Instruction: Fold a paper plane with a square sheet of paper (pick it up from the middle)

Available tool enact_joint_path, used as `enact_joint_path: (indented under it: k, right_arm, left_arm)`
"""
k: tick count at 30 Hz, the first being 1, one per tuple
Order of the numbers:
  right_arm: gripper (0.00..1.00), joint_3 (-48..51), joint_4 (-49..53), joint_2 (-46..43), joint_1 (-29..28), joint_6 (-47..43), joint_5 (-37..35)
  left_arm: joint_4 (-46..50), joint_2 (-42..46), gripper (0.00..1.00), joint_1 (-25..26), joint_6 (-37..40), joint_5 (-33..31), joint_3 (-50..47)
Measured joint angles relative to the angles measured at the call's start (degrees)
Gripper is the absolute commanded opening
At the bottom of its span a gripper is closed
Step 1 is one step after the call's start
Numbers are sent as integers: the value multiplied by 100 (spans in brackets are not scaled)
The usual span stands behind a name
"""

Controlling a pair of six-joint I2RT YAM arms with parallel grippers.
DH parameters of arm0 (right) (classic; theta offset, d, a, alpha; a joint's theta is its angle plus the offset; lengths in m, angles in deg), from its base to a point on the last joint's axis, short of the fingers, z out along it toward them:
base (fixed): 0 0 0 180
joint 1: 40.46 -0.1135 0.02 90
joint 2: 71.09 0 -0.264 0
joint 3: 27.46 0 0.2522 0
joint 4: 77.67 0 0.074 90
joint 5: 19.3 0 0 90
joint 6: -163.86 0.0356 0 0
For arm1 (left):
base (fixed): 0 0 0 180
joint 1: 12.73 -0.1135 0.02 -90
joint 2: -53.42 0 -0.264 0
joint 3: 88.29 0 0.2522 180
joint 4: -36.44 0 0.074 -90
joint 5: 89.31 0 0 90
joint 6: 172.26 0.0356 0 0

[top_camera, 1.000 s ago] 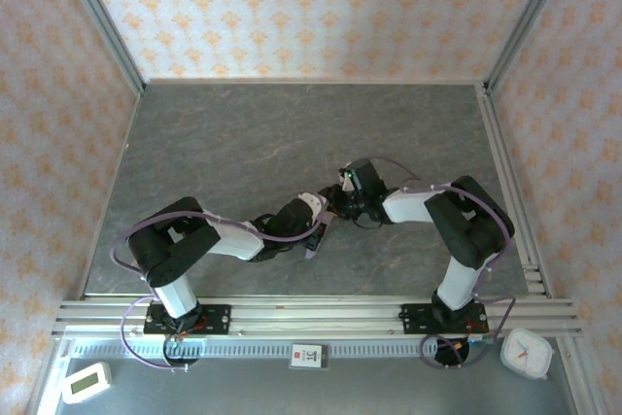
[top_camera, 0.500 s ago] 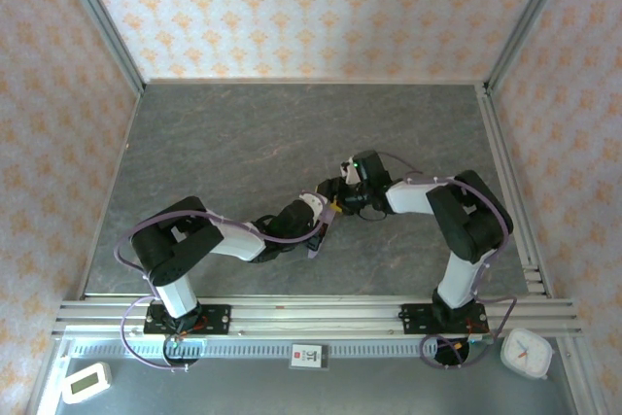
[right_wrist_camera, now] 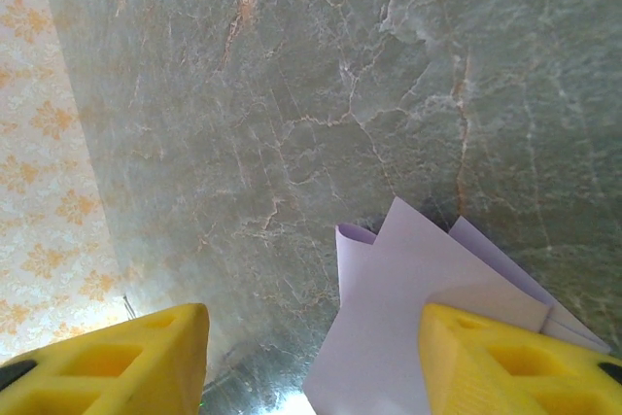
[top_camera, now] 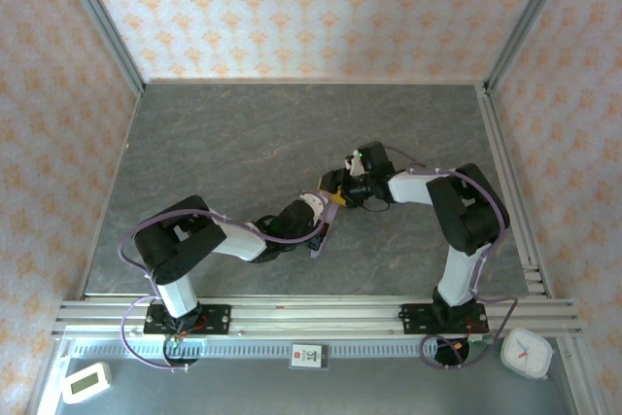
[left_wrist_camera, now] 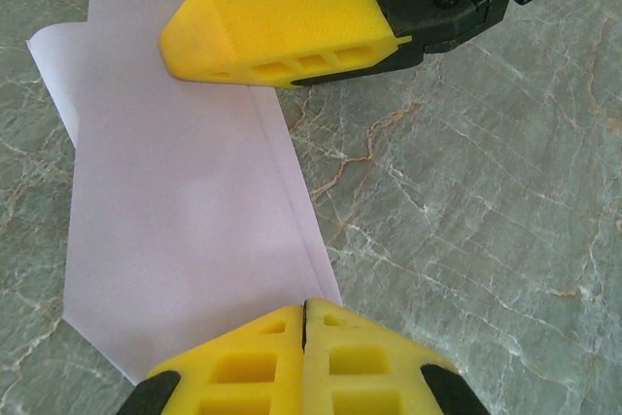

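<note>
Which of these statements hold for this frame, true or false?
1. The right gripper is open. True: its two yellow fingers stand well apart in the right wrist view.
2. The paper is crumpled into a ball. False: it lies flat on the table, folded into overlapping layers.
3. The left gripper is spread wide. False: its fingers are shut together at the near edge of the paper.
4. The table is a grey, marbled surface. True.
5. The two grippers work at opposite ends of the table. False: in the top view they meet near the middle, both at the paper.
</note>
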Motion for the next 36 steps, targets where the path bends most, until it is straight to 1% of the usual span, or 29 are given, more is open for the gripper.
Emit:
enact_joint_path:
  k: [9, 13, 15, 17, 19, 22, 24, 25, 29, 31, 32, 34, 35, 36]
  right_arm:
    - [60, -308, 264, 192, 417, -149, 170]
    - [59, -345, 271, 195, 804, -238, 79]
    - [59, -339, 291, 131, 979, -291, -101]
    - [58, -249, 295, -33, 1163, -385, -492]
    - [58, 9, 289, -376, 1349, -402, -789]
    - [57, 717, 170, -1257, 1410, -337, -1047]
    - [57, 1224, 107, -1915, 1340, -245, -1143]
    - [57, 1497, 63, -2262, 1296, -179, -1189]
    - [56, 2404, -37, -3405, 1134, 129, -1351]
    - [56, 2800, -63, -3888, 1038, 302, -1447]
    - [55, 2935, -66, -4054, 986, 372, -1469]
    - [49, 3169, -87, -4299, 850, 511, -1547]
    - [44, 3244, -109, -4363, 802, 560, -1558]
    - [35, 3329, -140, -4406, 750, 608, -1580]
  left_arm:
    - [-17, -13, 0, 0, 2, 15, 2]
    - [-15, -2, 0, 0, 0, 20, 4]
    - [37, 35, 0, -2, -2, 39, 24]
    - [245, 138, 0, 0, -46, 157, 70]
    - [599, 326, 0, 31, -138, 326, 83]
    - [1134, 763, 21, 35, -334, 566, 83]
    - [1279, 1209, 29, -22, -577, 592, 81]
    - [1285, 1480, 31, -105, -715, 614, 74]
    - [986, 2253, 35, -737, -1241, 741, -131]
    - [863, 2334, 34, -1113, -1488, 846, -306]
    - [859, 2269, 34, -1220, -1552, 896, -345]
    - [861, 1974, 33, -1335, -1659, 1067, -374]
    - [857, 1816, 33, -1344, -1681, 1158, -374]
    - [859, 1637, 32, -1344, -1692, 1259, -374]
